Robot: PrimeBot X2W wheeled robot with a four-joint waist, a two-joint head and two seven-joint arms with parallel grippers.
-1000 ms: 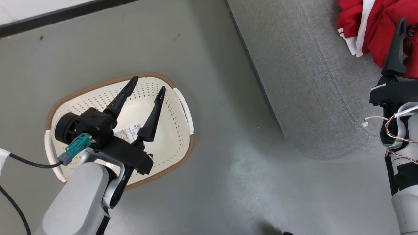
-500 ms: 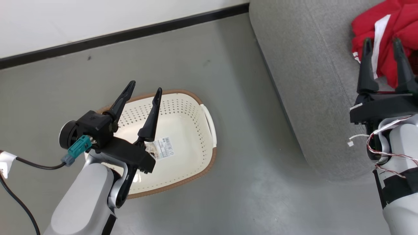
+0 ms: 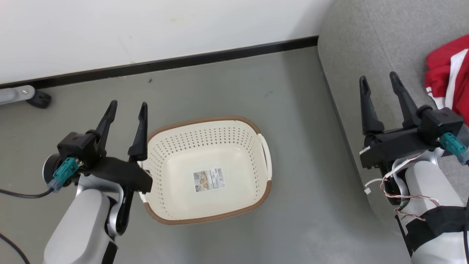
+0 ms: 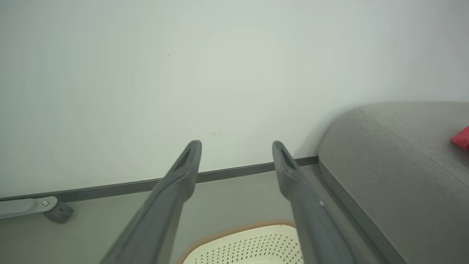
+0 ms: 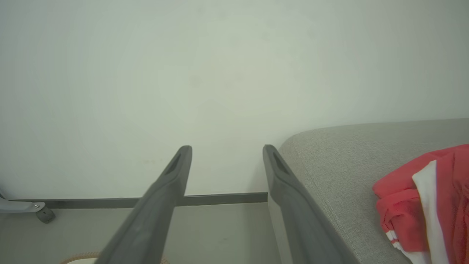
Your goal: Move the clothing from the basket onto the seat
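Left gripper (image 3: 128, 105) and right gripper (image 3: 378, 77) wide open, holding nothing; clothing (image 3: 445, 86) lies on seat (image 3: 366, 40); basket (image 3: 205, 120) holds just a sticker (image 3: 209, 179); fabric looks light, soft, floppy; pinch a bunched fold.

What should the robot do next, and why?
Probably just lower the arms and stop: the basket holds only its sticker, the red clothing lies on the seat, and the left gripper and right gripper are open and empty.

The head camera looked steeply down on the basket (image 3: 220, 136) and floor (image 3: 227, 84). Both wrist cameras faced the wall (image 4: 220, 73) almost level, sharing its baseboard (image 4: 238, 169) and the seat (image 4: 395, 165).
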